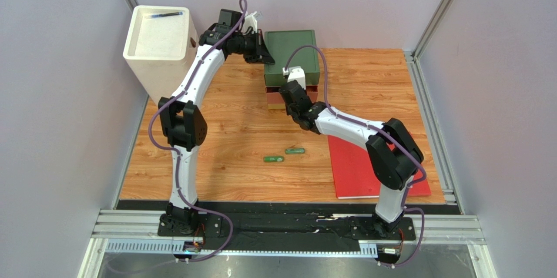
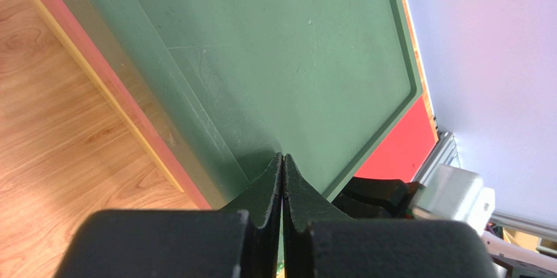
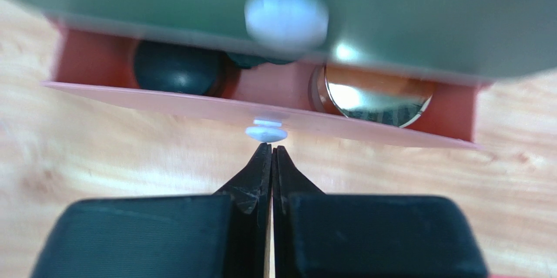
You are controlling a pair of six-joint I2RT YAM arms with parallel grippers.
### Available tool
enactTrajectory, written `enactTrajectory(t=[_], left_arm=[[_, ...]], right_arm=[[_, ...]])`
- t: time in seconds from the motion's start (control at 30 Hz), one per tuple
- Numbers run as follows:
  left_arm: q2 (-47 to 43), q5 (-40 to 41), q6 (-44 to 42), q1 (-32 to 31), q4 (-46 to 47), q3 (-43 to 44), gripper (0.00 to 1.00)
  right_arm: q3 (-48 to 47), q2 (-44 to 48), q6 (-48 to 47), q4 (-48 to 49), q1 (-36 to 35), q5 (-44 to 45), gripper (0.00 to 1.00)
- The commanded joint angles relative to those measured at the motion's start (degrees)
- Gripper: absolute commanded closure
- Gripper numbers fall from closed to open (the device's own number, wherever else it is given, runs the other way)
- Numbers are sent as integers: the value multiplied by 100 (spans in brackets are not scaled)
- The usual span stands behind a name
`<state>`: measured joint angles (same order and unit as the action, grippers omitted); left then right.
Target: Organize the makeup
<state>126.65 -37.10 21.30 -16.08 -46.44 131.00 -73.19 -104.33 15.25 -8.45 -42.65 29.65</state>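
Observation:
Two slim green tubes (image 1: 273, 158) (image 1: 295, 151) lie on the wooden table. A small drawer box with a green top (image 1: 292, 53) stands at the back. Its pink drawer (image 3: 163, 98) is pulled open and holds a black ball-shaped piece (image 3: 175, 68) and a round shiny jar (image 3: 376, 95). My right gripper (image 3: 271, 149) (image 1: 286, 103) is shut, with its tips right at the drawer's small white knob (image 3: 266, 133). My left gripper (image 2: 282, 157) (image 1: 263, 54) is shut, with its tips against the box's green top (image 2: 274, 49).
A flat red book (image 1: 356, 170) lies under the right arm. A white bin (image 1: 160, 36) with a dark pencil (image 1: 165, 14) stands at the back left. A larger white knob (image 3: 286, 18) sits on the green drawer above the pink one.

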Motion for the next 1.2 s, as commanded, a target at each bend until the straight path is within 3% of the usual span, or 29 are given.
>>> enactTrajectory(t=[0.0,0.3,0.57,0.73,0.8,0.83,0.87,1.0,1.17], left_arm=[[536,880,-337,61,-1289,-303,100],[536,889,-363,52,-1307,-303,100],[545,907,-399,61,-1298,-303,100],[536,898,-390,69,-1298,-277,100],[554,898,-390,69,-1289,-277,100],[554,898,-381,69,-1289,-268,100],[554,889,-381,69,-1289,-268,100],[554,880,-381,69,-1298,-285,100],[528,880,-398,69,-1315,-321,100]], right_arm=[[-503,-122,-215,1001,-76,839,100],[-548,-123,13,872,-138,1087,100],[208,965,522,353,-164,736,100],[840,1766,1085,282,-77,69,100],[1157,2056,1445,378,98,-552,86],[1271,2136,1594,440,178,-783,69],[1402,2197,1770,501,274,-1020,37],[2166,2242,2805,1343,932,-2766,30],[2967,2163,3677,2626,1242,-3509,27]])
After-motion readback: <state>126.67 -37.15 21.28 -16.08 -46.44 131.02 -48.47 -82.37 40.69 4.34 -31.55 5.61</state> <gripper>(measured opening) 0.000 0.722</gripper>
